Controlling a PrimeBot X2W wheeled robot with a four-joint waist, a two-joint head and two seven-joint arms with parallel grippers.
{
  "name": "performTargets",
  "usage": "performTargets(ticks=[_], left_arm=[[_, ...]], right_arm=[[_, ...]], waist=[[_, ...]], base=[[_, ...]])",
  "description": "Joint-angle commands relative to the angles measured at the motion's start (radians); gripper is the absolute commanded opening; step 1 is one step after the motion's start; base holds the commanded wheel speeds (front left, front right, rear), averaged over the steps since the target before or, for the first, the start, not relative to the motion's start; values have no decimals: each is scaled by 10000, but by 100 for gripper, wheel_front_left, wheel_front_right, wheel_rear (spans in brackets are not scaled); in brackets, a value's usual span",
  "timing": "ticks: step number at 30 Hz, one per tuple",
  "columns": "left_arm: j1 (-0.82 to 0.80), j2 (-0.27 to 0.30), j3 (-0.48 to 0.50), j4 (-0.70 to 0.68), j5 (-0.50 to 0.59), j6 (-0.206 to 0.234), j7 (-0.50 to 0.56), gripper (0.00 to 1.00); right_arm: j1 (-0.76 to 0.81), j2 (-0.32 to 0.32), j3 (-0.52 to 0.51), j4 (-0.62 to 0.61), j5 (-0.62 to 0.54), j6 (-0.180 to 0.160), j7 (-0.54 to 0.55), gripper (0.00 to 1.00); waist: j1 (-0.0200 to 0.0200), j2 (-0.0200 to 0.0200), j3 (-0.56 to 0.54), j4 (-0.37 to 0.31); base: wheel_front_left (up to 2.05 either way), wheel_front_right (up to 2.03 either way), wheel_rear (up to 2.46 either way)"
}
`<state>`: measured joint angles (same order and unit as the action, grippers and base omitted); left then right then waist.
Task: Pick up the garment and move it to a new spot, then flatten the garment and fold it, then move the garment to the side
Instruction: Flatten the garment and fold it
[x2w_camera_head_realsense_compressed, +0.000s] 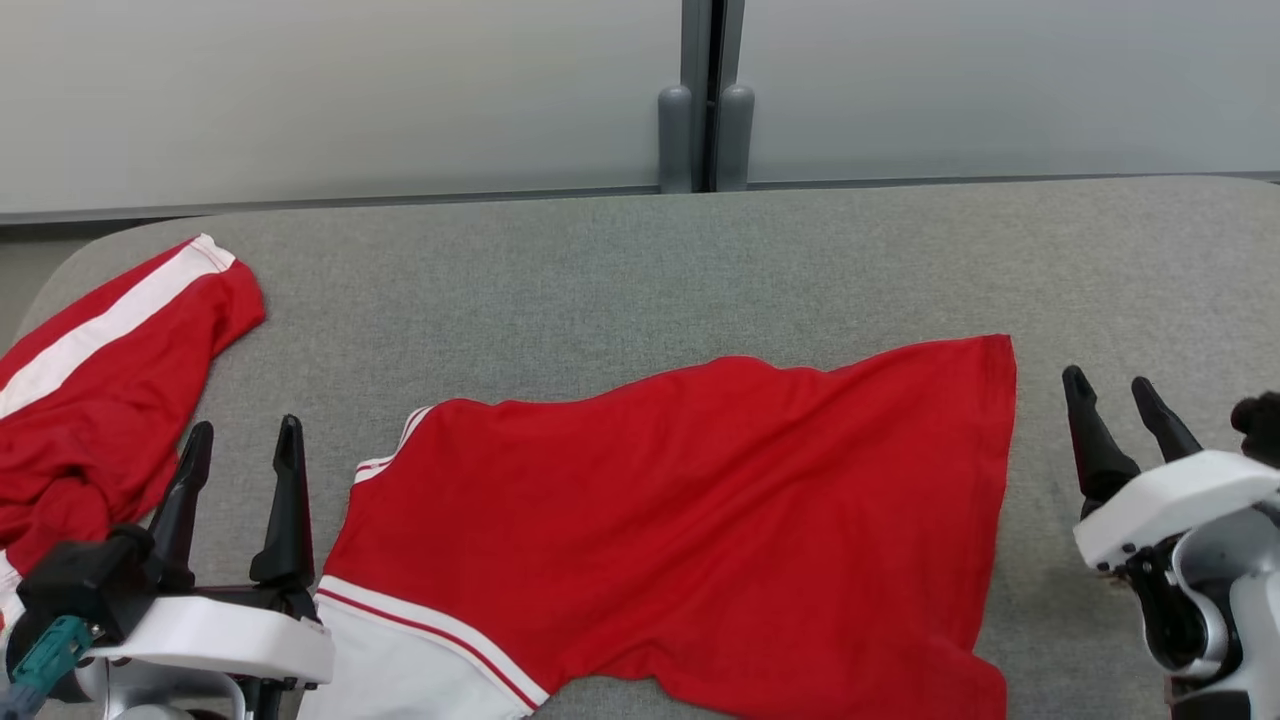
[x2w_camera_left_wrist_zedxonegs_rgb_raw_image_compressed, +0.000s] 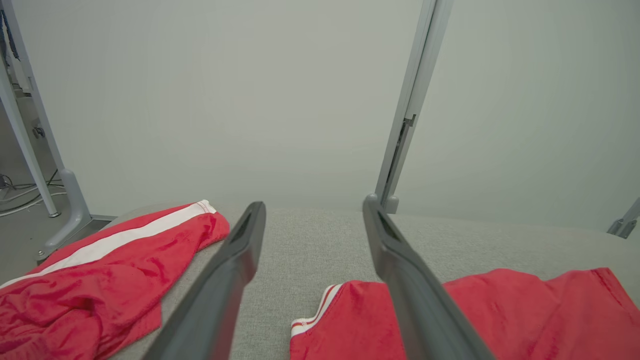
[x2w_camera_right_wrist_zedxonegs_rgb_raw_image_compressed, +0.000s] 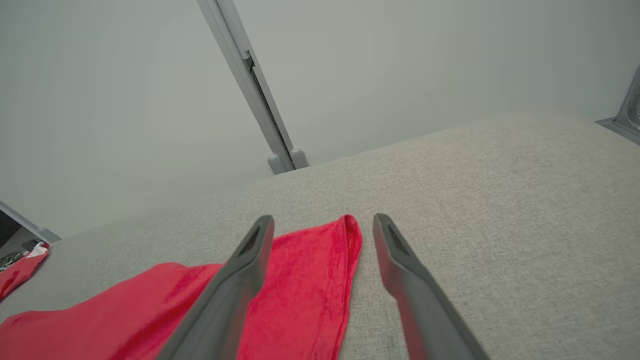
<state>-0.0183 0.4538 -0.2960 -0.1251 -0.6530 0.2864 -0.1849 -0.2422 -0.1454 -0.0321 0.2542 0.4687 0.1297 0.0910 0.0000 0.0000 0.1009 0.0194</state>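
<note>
**Q:** What does each pincer hold?

**A:** Nothing. My left pincer (x2w_camera_head_realsense_compressed: 245, 430) is wide open. It stands over the counter (x2w_camera_head_realsense_compressed: 600, 270), in the gap just left of the garment (x2w_camera_head_realsense_compressed: 700, 480). My right pincer (x2w_camera_head_realsense_compressed: 1108, 380) is just as wide open. It is also empty, and it stands just right of the garment's hem. No fingertip touches the counter.

**Q:** Where does the garment lie?

**A:** It is spread on the counter between my two pincers. It is red and mildly wrinkled, with white-striped trim at its left end. In the right wrist view, its far hem corner shows between my fingers. A second red cloth (x2w_camera_head_realsense_compressed: 100, 390) with a white stripe lies bunched at the counter's left edge, apart from the garment.
</note>
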Motion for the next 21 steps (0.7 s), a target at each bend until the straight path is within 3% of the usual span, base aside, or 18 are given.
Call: performTargets(ticks=[1,16,21], left_arm=[[-191,-21,-26,11,47,-45,-11,100],[-1376,-507,-655,641,190,-549,-148,100],[-1634,-676,-825,840,247,-657,-200,100]], right_arm=[[-301,-105,-37,249,110,20,148,100],[-3469,-968,-432,4346,180,20,2808,100],[-3825,-874,-408,5144,624,22,3083,100]], waist=[[0,0,190,130],[0,0,1628,1269],[0,0,1828,1488]], base=[[0,0,0],[0,0,0],[0,0,0]])
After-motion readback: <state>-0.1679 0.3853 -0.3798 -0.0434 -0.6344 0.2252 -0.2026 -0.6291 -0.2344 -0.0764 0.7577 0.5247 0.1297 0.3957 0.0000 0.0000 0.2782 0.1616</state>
